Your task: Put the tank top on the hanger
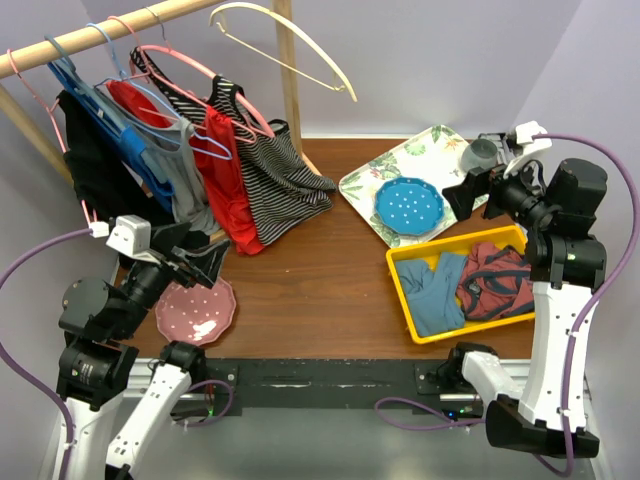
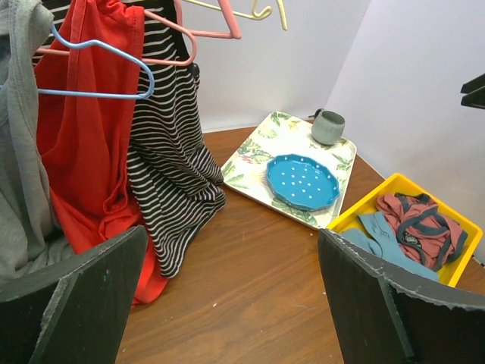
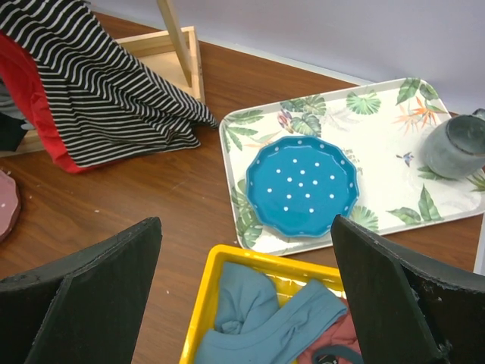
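The teal-blue tank top point(image 1: 432, 288) lies crumpled in the left part of a yellow bin point(image 1: 402, 290), next to a dark red garment point(image 1: 497, 280). It also shows in the right wrist view point(image 3: 273, 318) and the left wrist view point(image 2: 373, 235). The cream hanger point(image 1: 290, 45) hangs empty from the wooden rail at the top; its tip shows in the left wrist view point(image 2: 258, 9). My right gripper point(image 1: 468, 192) is open, above the bin's far edge, empty point(image 3: 246, 303). My left gripper point(image 1: 190, 258) is open and empty at the near left point(image 2: 231, 303).
A rail holds several hung garments: blue, grey, red point(image 1: 225, 180) and striped point(image 1: 275, 165) on pink and blue hangers. A leaf-print tray point(image 1: 360, 185) carries a blue dotted plate point(image 1: 409, 206) and a grey cup point(image 1: 480, 155). A pink plate point(image 1: 195, 310) lies near left.
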